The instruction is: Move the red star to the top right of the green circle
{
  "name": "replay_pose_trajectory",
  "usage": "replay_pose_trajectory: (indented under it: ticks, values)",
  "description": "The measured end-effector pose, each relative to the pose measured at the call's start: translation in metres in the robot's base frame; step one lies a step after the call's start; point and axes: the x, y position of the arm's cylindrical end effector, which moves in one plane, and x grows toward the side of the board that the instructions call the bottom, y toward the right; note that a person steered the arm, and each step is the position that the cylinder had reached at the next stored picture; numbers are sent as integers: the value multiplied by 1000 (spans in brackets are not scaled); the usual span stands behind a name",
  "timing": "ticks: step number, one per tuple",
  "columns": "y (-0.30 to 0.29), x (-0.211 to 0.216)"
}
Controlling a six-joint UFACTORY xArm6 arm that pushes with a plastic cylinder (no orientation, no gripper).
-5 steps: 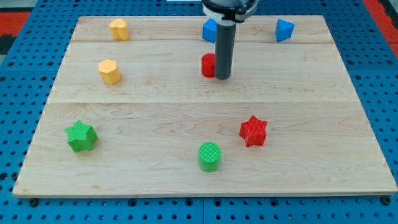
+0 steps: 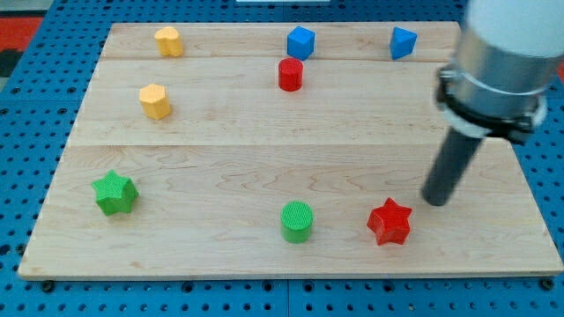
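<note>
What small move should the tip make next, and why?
Probably bring my tip round below the red star, then push it toward the view's top. The star lies right of the green circle, level with it; the tip stands at the star's upper right.

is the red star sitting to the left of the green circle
No, the red star sits to the view's right of the green circle, near the bottom edge.

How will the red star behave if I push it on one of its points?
The red star would probably spin rather than slide straight, since my tip would press off-centre. It looks squat and flat-based, so tipping seems unlikely. The smooth wooden board should let it slide easily.
</note>
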Motion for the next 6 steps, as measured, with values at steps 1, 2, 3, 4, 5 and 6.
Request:
replay_pose_trajectory:
  ticks: [1, 2, 3, 4, 5, 6]
  values:
    - [12, 16]
    - [-22, 17]
    - [-36, 49]
    - [-69, 42]
    - [-117, -27]
    - [-111, 4]
